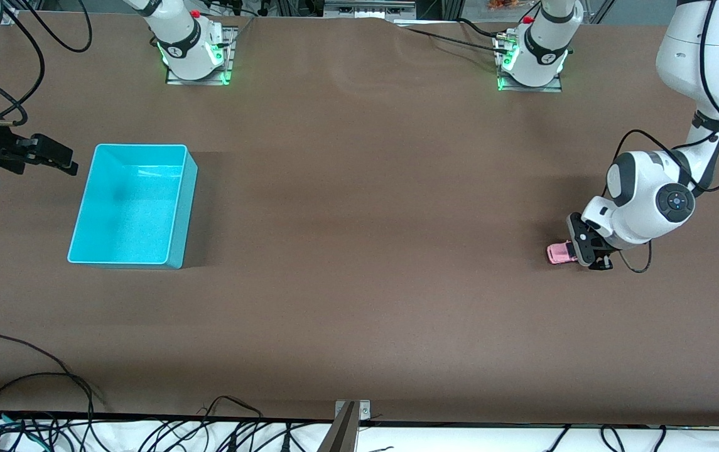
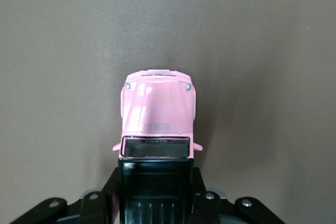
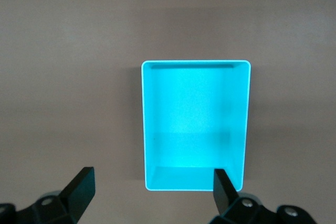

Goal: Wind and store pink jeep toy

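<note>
The pink jeep toy [image 1: 559, 252] stands on the brown table near the left arm's end. In the left wrist view its pink hood [image 2: 157, 114] points away from the camera and its black rear top sits between the fingers. My left gripper [image 1: 585, 254] is low at the table and shut on the jeep's rear sides; it also shows in the left wrist view [image 2: 156, 177]. My right gripper [image 1: 61, 160] is open and empty, waiting in the air beside the turquoise bin [image 1: 139, 147]. In the right wrist view its fingers [image 3: 81, 184] stand wide apart.
The turquoise bin is empty and stands toward the right arm's end of the table; its rim shows in the right wrist view [image 3: 195, 62]. Cables lie along the table edge nearest the front camera [image 1: 51, 376]. The two arm bases stand at the table's back.
</note>
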Controlling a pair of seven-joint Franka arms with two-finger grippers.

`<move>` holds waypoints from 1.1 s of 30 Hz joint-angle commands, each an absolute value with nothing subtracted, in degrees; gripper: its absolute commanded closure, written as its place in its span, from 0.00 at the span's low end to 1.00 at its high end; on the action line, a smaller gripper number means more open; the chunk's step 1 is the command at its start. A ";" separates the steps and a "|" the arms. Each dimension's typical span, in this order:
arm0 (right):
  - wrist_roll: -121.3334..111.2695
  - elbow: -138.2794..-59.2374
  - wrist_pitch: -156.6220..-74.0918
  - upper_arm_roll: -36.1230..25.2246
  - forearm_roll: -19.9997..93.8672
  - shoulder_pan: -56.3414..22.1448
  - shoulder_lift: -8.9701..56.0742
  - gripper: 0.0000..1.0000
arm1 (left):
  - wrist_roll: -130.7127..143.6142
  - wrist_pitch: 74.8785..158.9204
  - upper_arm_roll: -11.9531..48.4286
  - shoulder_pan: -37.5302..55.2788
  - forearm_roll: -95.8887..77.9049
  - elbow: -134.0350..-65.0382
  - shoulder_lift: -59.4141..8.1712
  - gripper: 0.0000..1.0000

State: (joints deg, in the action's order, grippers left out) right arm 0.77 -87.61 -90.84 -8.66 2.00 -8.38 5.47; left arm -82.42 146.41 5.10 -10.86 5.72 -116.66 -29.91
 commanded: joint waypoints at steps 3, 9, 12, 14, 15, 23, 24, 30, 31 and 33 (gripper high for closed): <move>0.18 -87.01 -90.09 -8.70 1.67 -8.26 5.54 0.00 | -83.58 146.69 5.54 -11.34 7.03 -116.28 -29.44 1.00; 0.18 -87.01 -90.09 -8.70 1.67 -8.17 5.54 0.00 | -89.45 146.69 5.54 -10.81 7.03 -115.58 -29.62 1.00; 0.18 -86.92 -90.09 -8.70 1.67 -8.26 5.45 0.00 | -93.07 146.69 5.54 -10.72 7.03 -115.31 -29.79 1.00; 0.18 -86.92 -90.09 -8.70 1.67 -8.26 5.54 0.00 | -95.00 146.69 5.54 -10.55 7.03 -115.23 -29.79 1.00; 0.18 -87.01 -90.09 -8.70 1.67 -8.26 5.54 0.00 | -95.62 146.69 5.54 -10.63 7.03 -115.31 -29.88 1.00; 0.18 -87.01 -90.09 -8.70 1.67 -8.17 5.45 0.00 | -95.63 146.60 5.45 -11.34 6.86 -115.23 -31.29 1.00; 0.18 -87.01 -90.09 -8.70 1.67 -8.26 5.54 0.00 | -95.63 146.60 5.45 -11.34 6.77 -115.31 -31.38 1.00; 0.18 -87.01 -90.17 -8.70 1.67 -8.26 5.54 0.00 | -95.54 146.60 5.45 -12.21 6.42 -115.23 -32.17 1.00; 0.18 -87.01 -90.09 -8.70 1.67 -8.26 5.54 0.00 | -95.45 146.60 5.45 -12.48 6.33 -115.22 -32.52 1.00; 0.18 -87.01 -90.09 -8.70 1.67 -8.26 5.54 0.00 | -95.45 146.60 5.45 -13.01 6.15 -115.22 -33.04 1.00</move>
